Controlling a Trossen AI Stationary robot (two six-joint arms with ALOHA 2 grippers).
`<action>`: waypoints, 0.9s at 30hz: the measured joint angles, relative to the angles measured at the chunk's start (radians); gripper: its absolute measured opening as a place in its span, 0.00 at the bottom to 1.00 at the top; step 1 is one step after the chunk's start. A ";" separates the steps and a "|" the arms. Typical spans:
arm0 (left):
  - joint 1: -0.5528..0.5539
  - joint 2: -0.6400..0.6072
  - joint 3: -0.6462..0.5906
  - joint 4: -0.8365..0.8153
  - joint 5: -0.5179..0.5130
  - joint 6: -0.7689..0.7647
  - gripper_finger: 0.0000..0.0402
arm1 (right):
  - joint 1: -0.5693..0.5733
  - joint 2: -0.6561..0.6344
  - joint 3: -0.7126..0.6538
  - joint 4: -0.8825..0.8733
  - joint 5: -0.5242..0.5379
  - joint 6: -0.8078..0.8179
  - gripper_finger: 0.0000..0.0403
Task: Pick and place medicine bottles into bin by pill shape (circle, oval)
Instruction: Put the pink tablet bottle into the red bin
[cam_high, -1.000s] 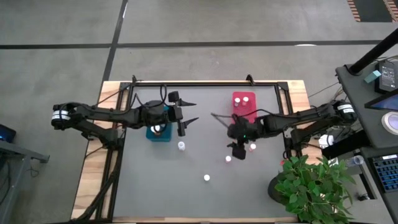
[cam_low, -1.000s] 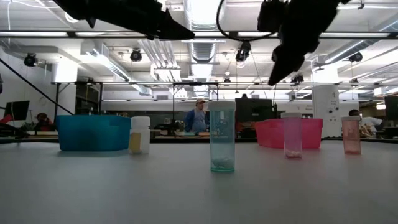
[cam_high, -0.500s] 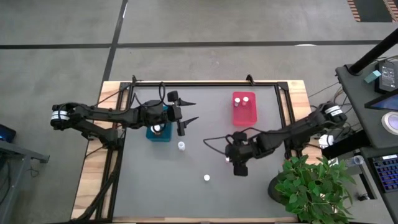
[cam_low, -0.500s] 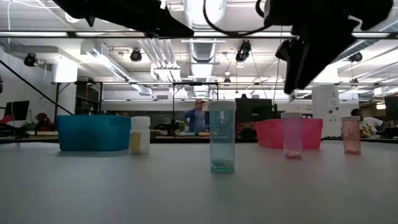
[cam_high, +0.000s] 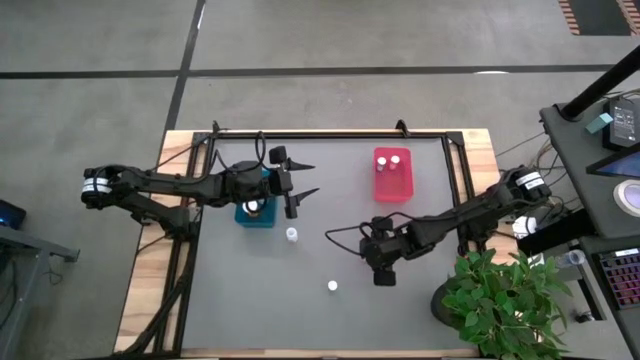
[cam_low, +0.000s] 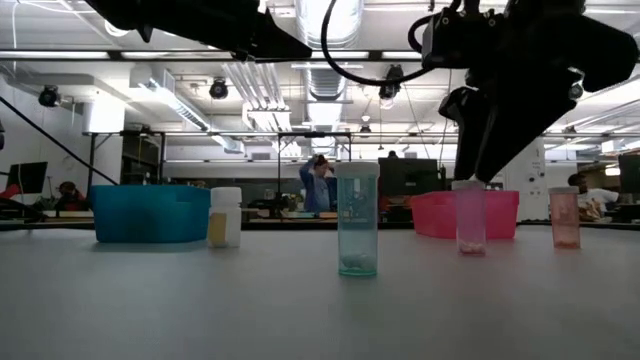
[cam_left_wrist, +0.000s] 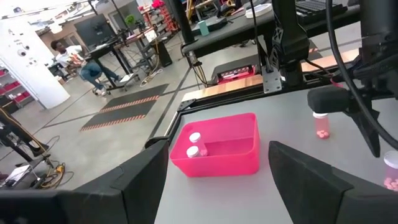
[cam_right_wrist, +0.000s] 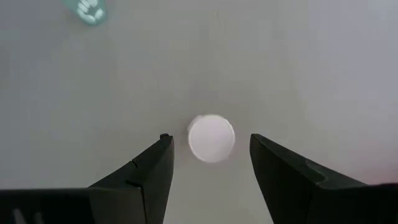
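While no label reads legibly, right gripper (cam_right_wrist: 211, 158) jaws hang spread above 1 white-capped bottle (cam_right_wrist: 211, 137).

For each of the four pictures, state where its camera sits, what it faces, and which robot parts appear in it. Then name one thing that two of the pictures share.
High view: above the table, looking straight down; both arms, pink bin, teal bin.
Low view: at table-top height, looking level into the room; arms overhead, a clear bottle in front.
Left wrist view: on the left arm, facing across the table; its open left gripper frames the pink bin.
Right wrist view: on the right arm, facing down; the open right gripper straddles a white cap.
Shared: the pink bin shows in the high, low and left wrist views.
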 joint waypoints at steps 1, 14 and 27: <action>0.000 0.000 0.000 0.000 0.000 0.000 0.64 | 0.000 0.003 -0.006 0.018 0.000 0.000 0.50; 0.000 0.000 0.000 0.000 0.000 0.000 0.64 | 0.000 0.010 -0.070 0.131 -0.002 0.008 0.50; 0.000 0.000 0.000 0.000 0.000 0.000 0.64 | 0.000 0.009 -0.072 0.134 -0.002 0.007 0.33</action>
